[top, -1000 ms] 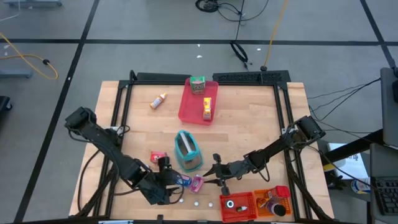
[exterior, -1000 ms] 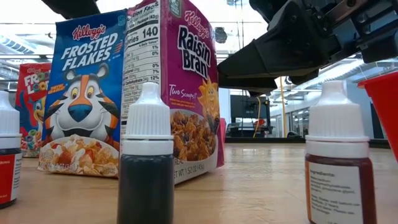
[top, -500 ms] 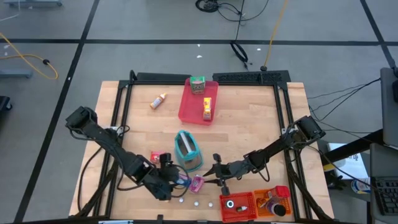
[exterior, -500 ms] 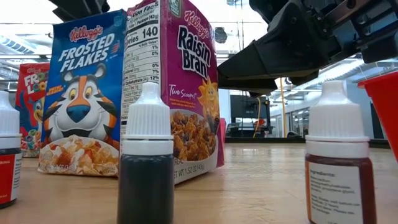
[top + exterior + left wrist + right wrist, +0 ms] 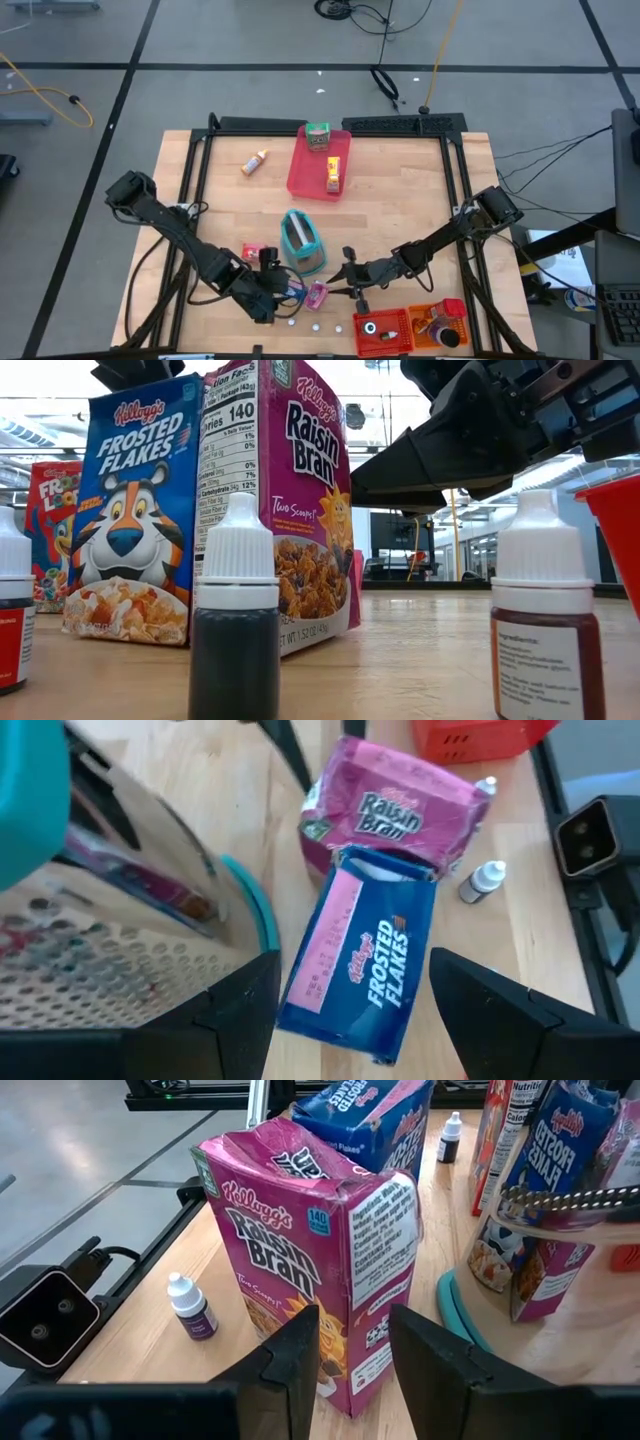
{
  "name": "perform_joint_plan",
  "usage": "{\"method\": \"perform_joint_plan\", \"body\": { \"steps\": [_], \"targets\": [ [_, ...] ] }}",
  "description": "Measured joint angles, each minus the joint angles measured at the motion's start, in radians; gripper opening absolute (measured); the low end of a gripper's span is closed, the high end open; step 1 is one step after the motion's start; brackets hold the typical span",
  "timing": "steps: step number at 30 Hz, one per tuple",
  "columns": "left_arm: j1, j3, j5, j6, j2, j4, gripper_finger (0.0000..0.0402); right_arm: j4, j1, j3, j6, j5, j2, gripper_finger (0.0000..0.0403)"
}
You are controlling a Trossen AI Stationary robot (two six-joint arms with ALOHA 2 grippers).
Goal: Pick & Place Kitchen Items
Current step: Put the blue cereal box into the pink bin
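Note:
A blue Frosted Flakes box (image 5: 293, 289) and a pink Raisin Bran box (image 5: 317, 295) stand side by side near the table's near edge. My left gripper (image 5: 268, 292) is open, and its fingers stand on either side of the blue box (image 5: 362, 965). My right gripper (image 5: 348, 283) is open just right of the pink box (image 5: 320, 1260), pointing at its lower part. A red cereal box (image 5: 255, 252) stands farther left. Three small white-capped dropper bottles (image 5: 314, 327) stand on their bases at the near edge. An orange-capped bottle (image 5: 256, 162) lies at the far left. My left gripper comes at the blue box (image 5: 340, 1000) slanting down from the left, one finger on each long side; I cannot tell whether they touch it. My right gripper points level from the right at the pink box's lower corner (image 5: 350, 1370); I cannot tell whether it touches.
A teal-framed metal grater (image 5: 302, 243) stands just behind the boxes. A pink tray (image 5: 305, 175) at the far side holds a green item (image 5: 318, 135) and a yellow item (image 5: 333, 172). A red bin (image 5: 382, 332) and an orange bin (image 5: 440, 325) sit at the near right.
My left gripper has moved a little toward the table's right and far side, closer over the blue box. My right arm has kept still.

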Motion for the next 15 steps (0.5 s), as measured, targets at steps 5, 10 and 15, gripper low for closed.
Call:
{"method": "perform_joint_plan", "body": {
  "steps": [5, 10, 15],
  "targets": [
    [0.0, 0.0, 0.025, 0.003, 0.0, -0.002, 0.0257, -0.002, 0.0, 0.0, 0.0, 0.0, 0.0, 0.0114],
    [0.002, 0.0, 0.026, 0.002, 0.0, -0.025, 0.0257, -0.002, 0.0, 0.0, 0.0, 0.0, 0.0, 0.0114],
    [0.007, 0.0, 0.001, 0.01, 0.0, -0.033, 0.0257, -0.002, 0.0, 0.0, 0.0, 0.0, 0.0, 0.0114]
  ]
}}
